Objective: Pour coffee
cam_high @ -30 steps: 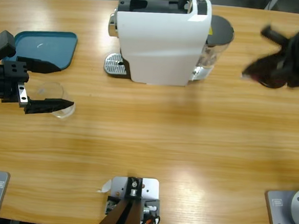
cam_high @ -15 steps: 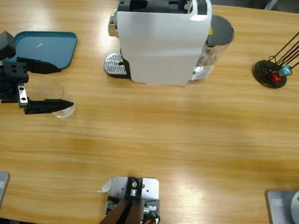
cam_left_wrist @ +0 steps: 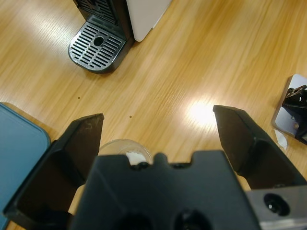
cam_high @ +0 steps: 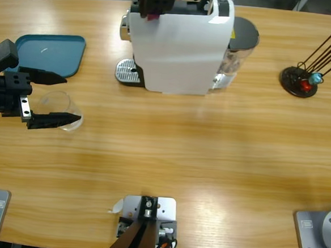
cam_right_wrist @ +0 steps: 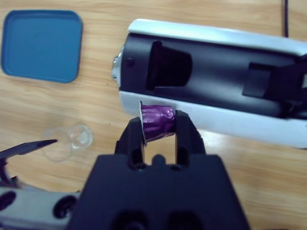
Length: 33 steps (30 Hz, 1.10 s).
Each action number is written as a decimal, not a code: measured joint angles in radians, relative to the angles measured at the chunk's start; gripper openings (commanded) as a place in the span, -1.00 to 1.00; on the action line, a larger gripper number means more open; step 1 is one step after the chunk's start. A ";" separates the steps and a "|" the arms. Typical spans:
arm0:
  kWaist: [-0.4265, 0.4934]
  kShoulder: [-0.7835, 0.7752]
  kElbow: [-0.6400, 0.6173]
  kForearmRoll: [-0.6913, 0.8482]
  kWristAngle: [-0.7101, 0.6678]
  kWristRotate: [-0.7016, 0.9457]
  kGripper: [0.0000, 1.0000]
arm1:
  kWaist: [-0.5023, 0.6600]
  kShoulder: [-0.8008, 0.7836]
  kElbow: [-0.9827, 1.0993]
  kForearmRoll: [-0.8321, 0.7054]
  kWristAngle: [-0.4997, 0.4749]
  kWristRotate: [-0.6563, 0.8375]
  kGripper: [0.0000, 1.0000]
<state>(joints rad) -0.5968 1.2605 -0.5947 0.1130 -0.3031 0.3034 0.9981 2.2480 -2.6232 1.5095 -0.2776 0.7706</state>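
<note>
Wooden table (cam_high: 209,155) seen from above, with white coffee machine (cam_high: 179,45) at the far edge, blue tray (cam_high: 51,53) to its left and black capsule stand (cam_high: 298,82) at the right. Left gripper (cam_high: 56,96) spread wide above clear glass tumbler (cam_high: 58,108), not touching; coffee not discernible in it. Right gripper (cam_right_wrist: 158,129) above the machine's open top slot (cam_right_wrist: 168,64), clamped on purple capsule (cam_right_wrist: 157,120).

High view: fixed overhead, whole table (cam_high: 208,161). Left wrist view: low, near the table's left end, facing the coffee machine (cam_left_wrist: 120,19). Right wrist view: close above it, looking down. All share it.
</note>
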 measured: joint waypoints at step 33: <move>0.000 0.000 0.040 0.000 0.000 -0.001 0.97 | 0.007 0.029 -0.013 -0.047 -0.095 -0.165 -1.00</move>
<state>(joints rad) -0.5969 1.2605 -0.5550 0.1130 -0.3031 0.3024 1.0048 2.2774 -2.6361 1.4623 -0.3724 0.6057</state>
